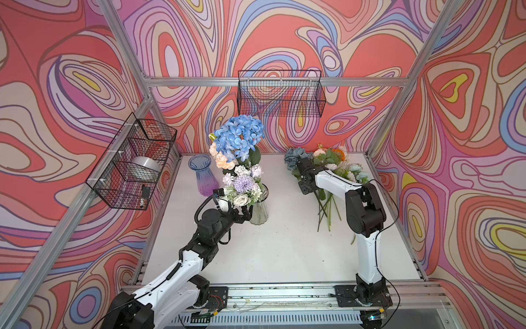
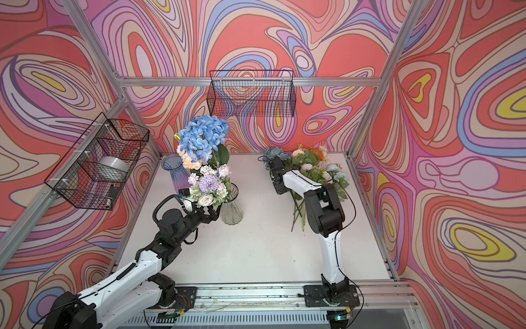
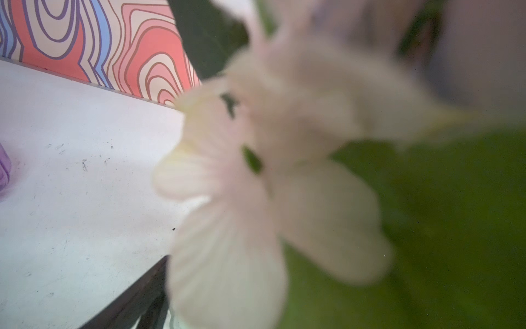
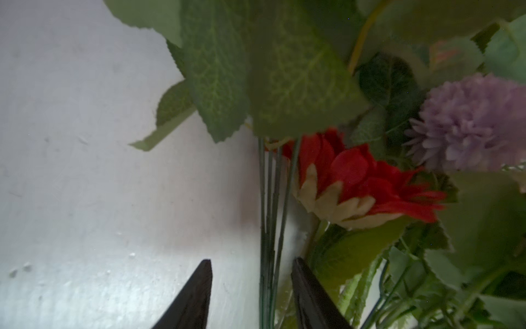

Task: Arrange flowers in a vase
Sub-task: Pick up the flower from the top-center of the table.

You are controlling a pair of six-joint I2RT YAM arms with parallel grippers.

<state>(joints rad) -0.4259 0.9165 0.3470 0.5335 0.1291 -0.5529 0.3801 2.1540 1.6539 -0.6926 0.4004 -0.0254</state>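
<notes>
A clear glass vase [image 1: 259, 212] [image 2: 232, 210] holds flowers: a blue hydrangea [image 1: 239, 136], a peach rose [image 1: 225, 163], a lilac pompom [image 1: 243, 183] and cream roses. My left gripper [image 1: 247, 214] [image 2: 212, 216] stands open just left of the vase's neck, under the blooms. A blurred cream bloom [image 3: 256, 176] fills the left wrist view and hides most of the fingers. More flowers lie in a pile [image 1: 333, 165] [image 2: 316, 165] at the back right. My right gripper [image 1: 302, 190] [image 4: 252, 265] is lowered at the pile's left edge, open around a bundle of thin green stems [image 4: 270, 228], beside a red sunflower [image 4: 364, 182].
An empty blue-purple vase [image 1: 202, 176] stands behind and left of the clear one. A wire basket [image 1: 133, 162] on the left wall holds a silver round thing. Another wire basket [image 1: 280, 94] hangs on the back wall. The pile's long stems [image 1: 327, 210] trail toward the front of the table.
</notes>
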